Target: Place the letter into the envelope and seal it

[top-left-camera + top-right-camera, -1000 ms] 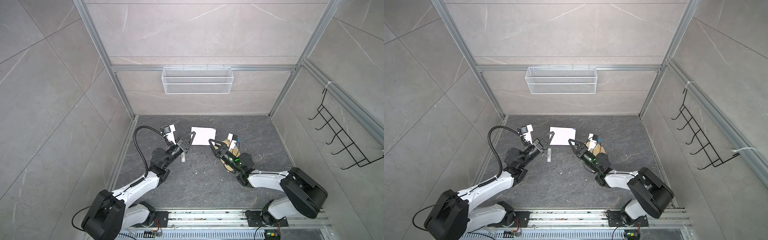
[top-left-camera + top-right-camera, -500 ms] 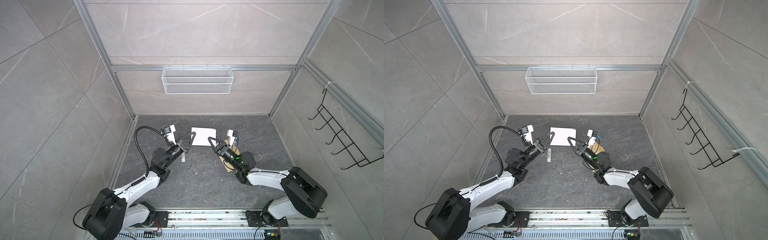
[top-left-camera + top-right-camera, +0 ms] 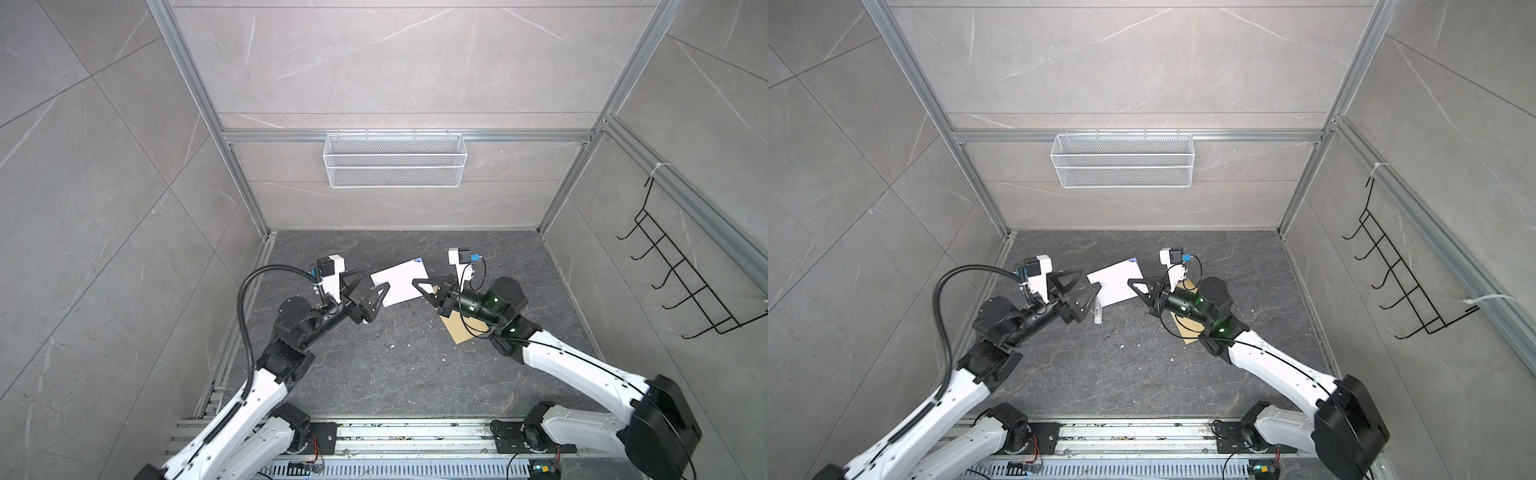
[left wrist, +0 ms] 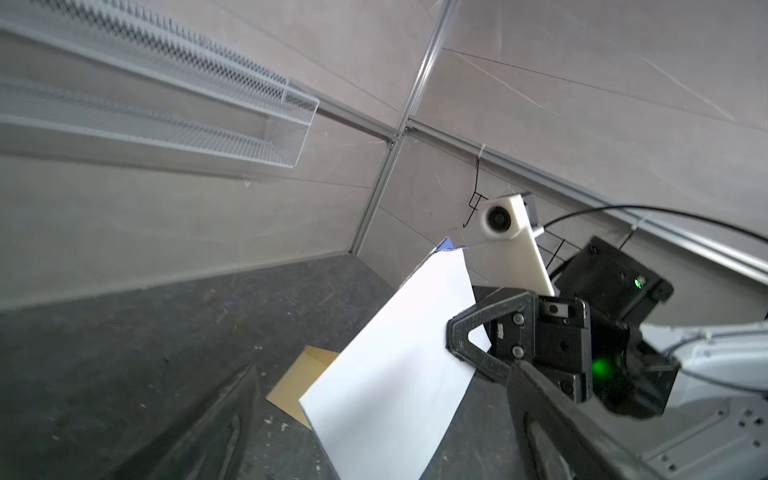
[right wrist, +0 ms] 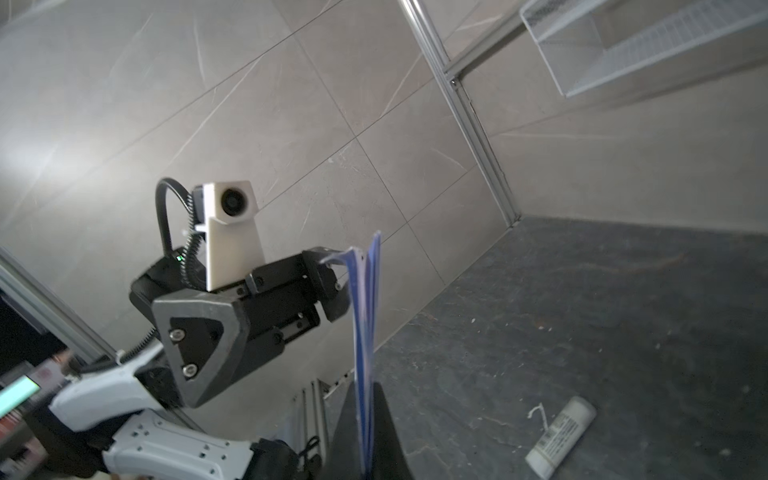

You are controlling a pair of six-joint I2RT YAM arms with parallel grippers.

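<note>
Grey stone floor (image 3: pixel 386 374) below us, and we see the letter (image 3: pixel 401 282) held up off it toward the far middle, with the right gripper (image 3: pixel 415 285) clamped tight on its right edge. Our left gripper (image 3: pixel 378 279) stands wide apart, jaws straddling the sheet's left edge without pinching it. We spot the envelope (image 3: pixel 459 332) flat under the right arm and a glue stick (image 3: pixel 1098 312) on the floor by the left gripper.

Letter (image 3: pixel 401 282): white, folded, blue-edged; lifted off counter (image 3: pixel 395 374), tilted. Envelope (image 3: pixel 456 331): tan, flat, at letter's 4 o'clock, partly hidden.
</note>
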